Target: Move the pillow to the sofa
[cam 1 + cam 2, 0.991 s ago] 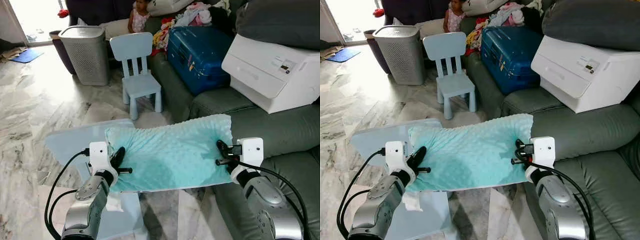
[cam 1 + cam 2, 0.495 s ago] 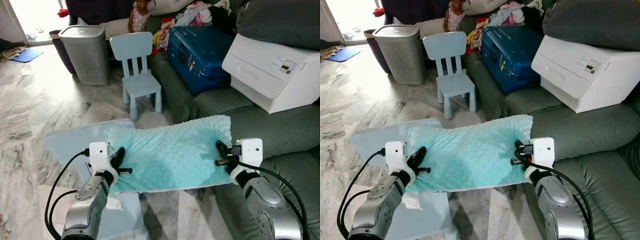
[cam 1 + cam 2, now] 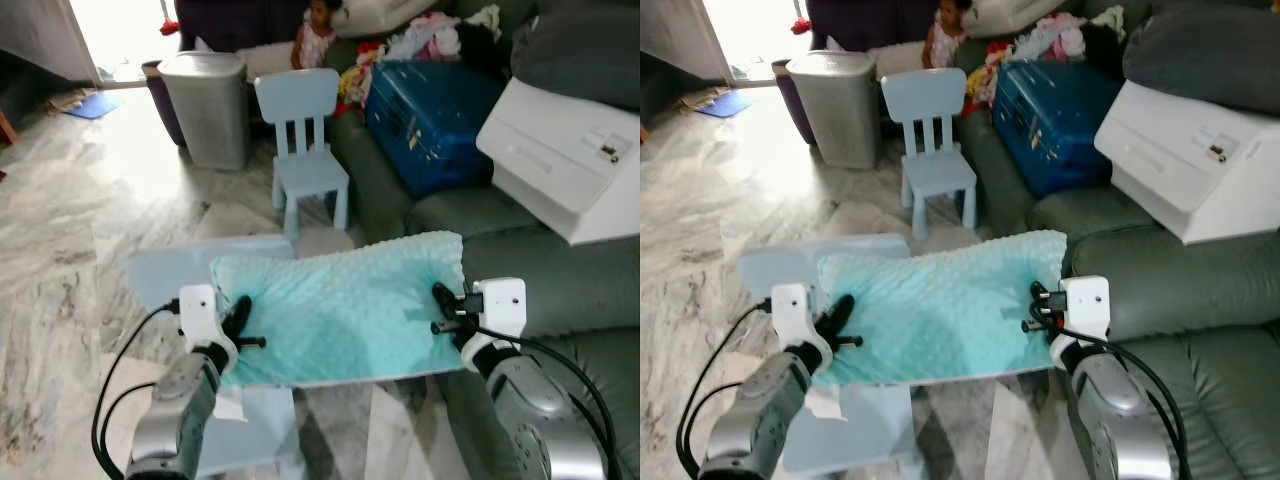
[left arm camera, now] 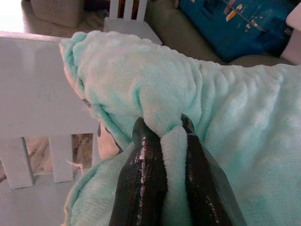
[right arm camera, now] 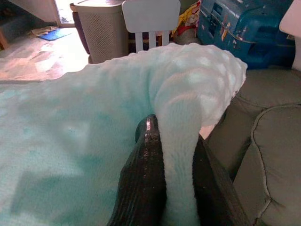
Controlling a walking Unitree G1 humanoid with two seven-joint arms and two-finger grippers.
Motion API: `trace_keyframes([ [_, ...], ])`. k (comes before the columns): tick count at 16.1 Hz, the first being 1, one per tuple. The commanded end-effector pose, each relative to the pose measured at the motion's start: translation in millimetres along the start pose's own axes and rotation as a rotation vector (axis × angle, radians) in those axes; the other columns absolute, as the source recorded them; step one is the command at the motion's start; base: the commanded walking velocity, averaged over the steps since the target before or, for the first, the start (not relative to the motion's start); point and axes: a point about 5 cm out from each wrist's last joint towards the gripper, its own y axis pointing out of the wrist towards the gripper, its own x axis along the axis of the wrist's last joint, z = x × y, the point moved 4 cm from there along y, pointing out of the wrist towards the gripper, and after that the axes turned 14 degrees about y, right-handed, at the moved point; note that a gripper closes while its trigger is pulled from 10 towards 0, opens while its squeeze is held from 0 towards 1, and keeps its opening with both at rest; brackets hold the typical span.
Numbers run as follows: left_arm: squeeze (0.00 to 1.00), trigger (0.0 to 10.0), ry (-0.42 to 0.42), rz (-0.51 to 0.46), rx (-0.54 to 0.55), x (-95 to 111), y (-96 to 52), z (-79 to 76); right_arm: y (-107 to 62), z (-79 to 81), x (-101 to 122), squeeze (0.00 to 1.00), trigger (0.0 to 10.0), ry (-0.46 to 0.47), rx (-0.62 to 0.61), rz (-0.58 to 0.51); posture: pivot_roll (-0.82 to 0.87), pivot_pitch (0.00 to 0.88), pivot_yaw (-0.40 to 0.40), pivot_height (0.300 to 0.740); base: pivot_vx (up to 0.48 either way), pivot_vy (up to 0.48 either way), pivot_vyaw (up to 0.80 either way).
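Observation:
A mint-green dimpled pillow [image 3: 340, 305] hangs stretched between my two grippers, above a pale blue chair [image 3: 165, 275] and beside the grey-green sofa [image 3: 560, 275]. My left gripper [image 3: 238, 318] is shut on the pillow's left end; its black fingers [image 4: 143, 183] pinch a fold of the pillow [image 4: 211, 117]. At the right end, close to the sofa's front edge, my right gripper [image 3: 441, 305] is shut on the pillow. Its fingers [image 5: 143, 179] clamp a roll of the fabric [image 5: 84, 141].
The sofa carries a white printer [image 3: 570, 160], a blue suitcase [image 3: 430, 105] and a heap of clothes [image 3: 425, 35]. A small blue chair [image 3: 305, 150] and a grey laundry basket [image 3: 205, 100] stand on the marble floor ahead. A child [image 3: 318, 35] sits behind them.
The camera has shifted, so the room has slid to the right in view. Both grippers still hold the pillow in the same way.

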Motion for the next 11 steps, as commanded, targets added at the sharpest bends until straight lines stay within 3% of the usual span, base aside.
trace_keyframes([
  [1, 0.00, 10.0, 0.002, -0.006, 0.000, 3.6, -0.1, 2.3, 0.0, 4.7, 7.0, 0.00, 10.0, -0.011, 0.017, -0.029, -0.20, 0.003, 0.010, 0.740, 0.000, 0.469, 0.00],
  [11, 0.00, 10.0, -0.001, -0.001, -0.012, 2.8, 0.0, 0.2, -0.3, 4.7, 6.9, 0.00, 10.0, -0.015, 0.014, -0.030, -0.20, 0.006, 0.010, 0.740, 0.000, 0.466, 0.00],
])
